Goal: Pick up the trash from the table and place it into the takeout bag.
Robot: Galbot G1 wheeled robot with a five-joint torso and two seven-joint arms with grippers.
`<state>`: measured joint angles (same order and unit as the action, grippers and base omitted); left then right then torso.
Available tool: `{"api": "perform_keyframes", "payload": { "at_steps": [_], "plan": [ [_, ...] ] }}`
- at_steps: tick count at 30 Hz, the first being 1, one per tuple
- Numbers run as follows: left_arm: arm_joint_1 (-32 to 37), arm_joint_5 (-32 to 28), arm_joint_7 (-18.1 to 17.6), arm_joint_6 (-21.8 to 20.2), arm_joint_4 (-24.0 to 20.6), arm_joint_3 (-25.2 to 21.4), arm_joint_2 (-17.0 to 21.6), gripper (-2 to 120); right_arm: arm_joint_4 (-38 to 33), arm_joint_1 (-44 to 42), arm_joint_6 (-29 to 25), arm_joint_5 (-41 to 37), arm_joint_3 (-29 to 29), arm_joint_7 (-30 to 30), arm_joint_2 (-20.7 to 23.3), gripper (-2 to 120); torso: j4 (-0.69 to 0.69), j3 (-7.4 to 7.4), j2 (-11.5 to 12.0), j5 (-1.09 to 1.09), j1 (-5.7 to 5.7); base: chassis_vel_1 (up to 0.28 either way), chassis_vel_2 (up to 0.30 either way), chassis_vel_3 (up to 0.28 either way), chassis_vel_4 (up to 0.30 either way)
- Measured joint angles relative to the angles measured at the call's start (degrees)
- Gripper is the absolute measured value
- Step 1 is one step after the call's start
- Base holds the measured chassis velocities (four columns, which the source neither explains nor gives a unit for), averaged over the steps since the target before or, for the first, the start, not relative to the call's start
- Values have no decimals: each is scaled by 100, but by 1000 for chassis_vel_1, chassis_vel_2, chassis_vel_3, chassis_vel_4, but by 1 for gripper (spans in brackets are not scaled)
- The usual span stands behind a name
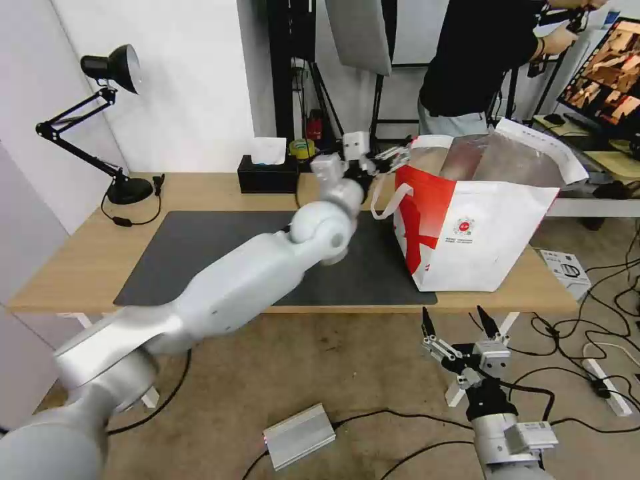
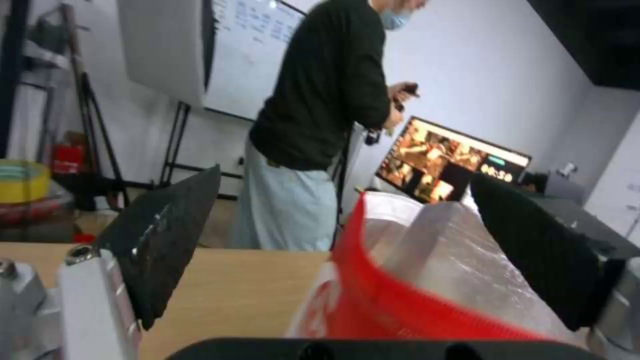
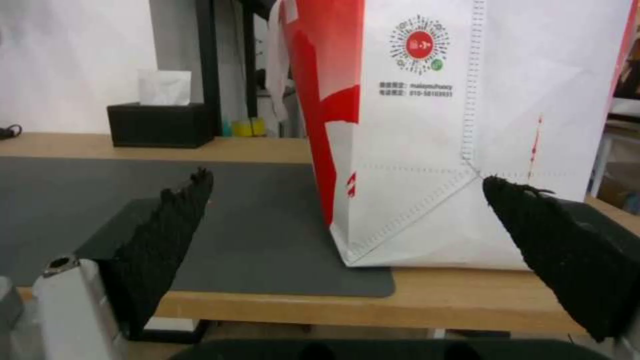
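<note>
A: Where is the takeout bag (image 1: 467, 227), and how will it handle?

B: It stands upright on the right end of the table (image 1: 200, 190), partly on the dark grey mat (image 1: 220, 250). It looks light and soft-walled, with thin foil lining, so a push at the rim would likely bend it or tip it. The white loop handle (image 1: 390, 200) hanging on its left side looks like the surest place to take hold.

A: And the left gripper (image 1: 387, 159)?

B: It hovers at the bag's upper rim, over the back of the table. In the left wrist view its fingers (image 2: 167, 240) are spread wide with nothing between them; the red rim and silver lining sit just ahead.

A: What is inside the bag?

B: That cannot be told; only lining shows at the mouth. No bowl or cup lies on the table, just a black tissue box (image 1: 268, 175) and a desk lamp (image 1: 100, 120).

A: The right gripper (image 1: 460, 328)?

B: Low in front of the table's edge, jaws wide and empty, facing the bag's front.
</note>
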<state>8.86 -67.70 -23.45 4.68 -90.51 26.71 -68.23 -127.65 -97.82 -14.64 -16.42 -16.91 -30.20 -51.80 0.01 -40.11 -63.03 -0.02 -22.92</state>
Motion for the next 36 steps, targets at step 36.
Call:
{"api": "perform_keyframes", "payload": {
  "at_steps": [36],
  "plan": [
    [4562,1331,526,85,-3023,-3526,1904,100,0,0,0,0,0,0,0,100,-2,0,0,2,0,0,0,0,0]
  ]
}}
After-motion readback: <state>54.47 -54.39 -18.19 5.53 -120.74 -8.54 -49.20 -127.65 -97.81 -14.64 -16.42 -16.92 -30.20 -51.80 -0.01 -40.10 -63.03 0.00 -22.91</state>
